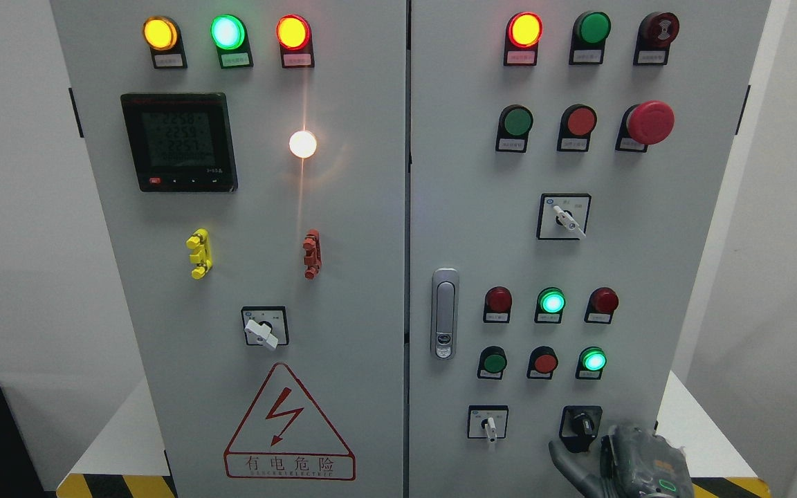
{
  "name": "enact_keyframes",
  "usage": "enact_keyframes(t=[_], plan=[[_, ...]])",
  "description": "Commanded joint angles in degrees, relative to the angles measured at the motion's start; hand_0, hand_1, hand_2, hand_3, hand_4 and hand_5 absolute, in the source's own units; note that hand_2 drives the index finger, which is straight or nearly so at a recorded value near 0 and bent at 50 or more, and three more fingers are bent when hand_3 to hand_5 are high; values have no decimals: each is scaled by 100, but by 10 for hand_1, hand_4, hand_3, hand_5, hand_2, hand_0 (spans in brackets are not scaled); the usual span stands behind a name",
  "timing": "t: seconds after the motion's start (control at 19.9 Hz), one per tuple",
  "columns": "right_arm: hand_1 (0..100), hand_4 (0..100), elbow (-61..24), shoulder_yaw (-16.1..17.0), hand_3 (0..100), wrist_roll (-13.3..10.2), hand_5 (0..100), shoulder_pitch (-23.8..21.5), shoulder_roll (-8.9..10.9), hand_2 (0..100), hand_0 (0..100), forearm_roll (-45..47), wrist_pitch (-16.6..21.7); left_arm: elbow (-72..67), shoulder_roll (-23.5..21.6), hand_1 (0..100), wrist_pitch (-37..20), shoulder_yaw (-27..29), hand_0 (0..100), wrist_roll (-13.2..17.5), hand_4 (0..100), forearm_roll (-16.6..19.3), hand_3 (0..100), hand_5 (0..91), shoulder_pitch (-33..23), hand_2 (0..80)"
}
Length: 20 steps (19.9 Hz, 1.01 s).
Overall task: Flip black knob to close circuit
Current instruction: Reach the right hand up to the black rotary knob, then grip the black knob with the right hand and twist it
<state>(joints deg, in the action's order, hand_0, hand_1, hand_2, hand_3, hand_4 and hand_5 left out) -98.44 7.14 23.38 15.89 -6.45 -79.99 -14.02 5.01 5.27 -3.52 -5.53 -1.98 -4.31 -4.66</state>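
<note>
The black knob (582,424) sits on a black square plate at the bottom right of the grey cabinet's right door (647,277). My right hand (587,448) comes up from the lower right edge, just below and to the right of the knob. Its thumb (564,460) stretches out to the left under the plate, and the other fingers (609,437) rise beside the knob's right side. Nothing is held and the hand looks open. Whether a finger touches the knob is unclear. The left arm does not show.
A white-handled selector switch (489,425) sits left of the black knob, and another (567,220) higher up. Lit green lamps (593,360) and red buttons are above the knob. A door latch (444,315) stands at the door's left edge. Yellow-black tape (737,487) marks the base.
</note>
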Motion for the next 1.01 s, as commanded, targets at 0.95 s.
enact_keyframes(t=[0.95], plan=[[41, 936, 326, 499, 1000, -150, 928, 151, 284, 905, 0, 62, 58, 0, 0, 556, 0, 0, 120, -4, 0, 0, 0, 0, 0, 0]])
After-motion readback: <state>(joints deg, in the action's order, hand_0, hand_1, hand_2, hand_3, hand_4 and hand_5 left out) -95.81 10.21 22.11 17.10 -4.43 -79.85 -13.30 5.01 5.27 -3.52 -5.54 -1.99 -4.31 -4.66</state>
